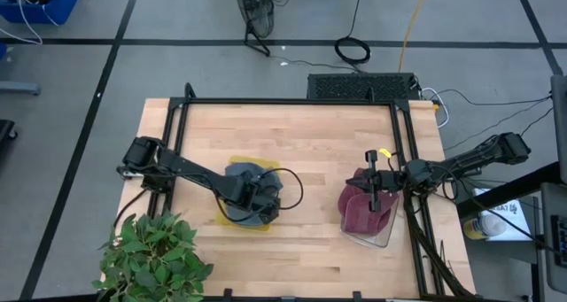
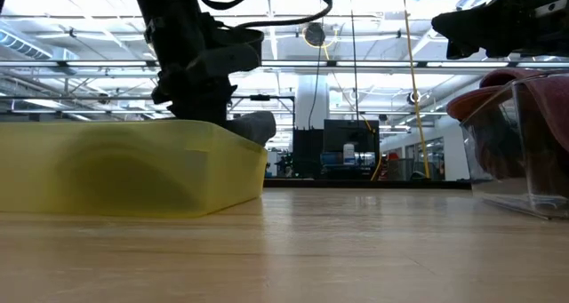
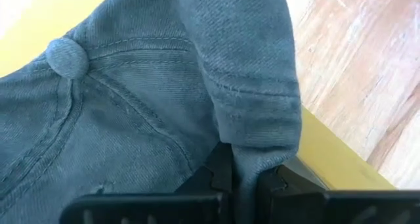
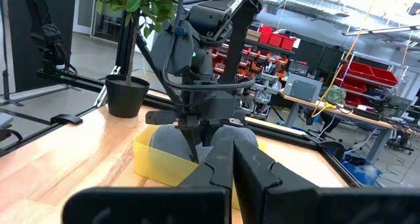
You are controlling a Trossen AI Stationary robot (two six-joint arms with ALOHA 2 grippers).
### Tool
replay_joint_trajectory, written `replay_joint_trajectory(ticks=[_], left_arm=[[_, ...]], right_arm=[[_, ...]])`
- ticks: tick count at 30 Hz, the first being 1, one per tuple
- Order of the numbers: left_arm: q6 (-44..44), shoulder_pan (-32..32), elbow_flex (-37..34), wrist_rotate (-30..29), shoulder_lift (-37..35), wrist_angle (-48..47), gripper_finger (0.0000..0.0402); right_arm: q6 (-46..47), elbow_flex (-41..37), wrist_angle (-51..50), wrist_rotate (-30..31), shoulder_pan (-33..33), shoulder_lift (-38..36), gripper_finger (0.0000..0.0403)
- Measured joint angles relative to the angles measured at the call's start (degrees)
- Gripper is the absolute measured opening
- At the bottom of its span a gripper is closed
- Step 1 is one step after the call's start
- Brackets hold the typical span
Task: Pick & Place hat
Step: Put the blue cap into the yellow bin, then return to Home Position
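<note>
1. I judge I'm at the end of the place step: the grey hat (image 1: 251, 180) lies in the yellow bin (image 1: 232, 220), at about 9 o'clock from the counter (image 1: 310, 134) centre.
2. My left hand (image 1: 262, 196) is down in that bin, pinching a fold of the hat's cloth between nearly closed fingers; the left wrist view shows the fabric caught right in the gap, beside the bin's yellow wall.
3. Next, I think, I need to spread those fingers wide enough to free the fold, then lift straight up so the cloth doesn't drag out with me.
4. My right hand (image 1: 383, 180) waits clenched and empty at about 4 o'clock, above the clear bin (image 1: 370, 235) holding a maroon hat (image 1: 363, 212).
5. A plant (image 1: 152, 253) stands at the counter's 8 o'clock corner, clear of my lift path.
</note>
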Motion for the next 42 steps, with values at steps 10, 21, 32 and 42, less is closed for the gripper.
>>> replay_joint_trajectory(ticks=[10, 21, 32, 42], left_arm=[[0.4, -3.3, -0.3, -7.8, -8.5, -2.5, 0.0023], [-0.3, -4.3, -0.2, -9.3, -8.9, -3.8, 0.0119], [3.1, -4.1, 0.0, -2.9, -10.2, -3.0, 0.0198], [10.2, -3.4, 0.1, -4.2, -19.5, -2.8, 0.0192]], right_arm=[[-0.1, 0.0, 0.0, 0.0, 0.0, 0.0, 0.0], [-0.1, 0.0, 0.0, 0.0, 0.0, 0.0, 0.0], [-0.1, 0.0, 0.0, 0.0, 0.0, 0.0, 0.0], [-0.1, 0.0, 0.5, 0.1, 0.0, 0.0, 0.0]])
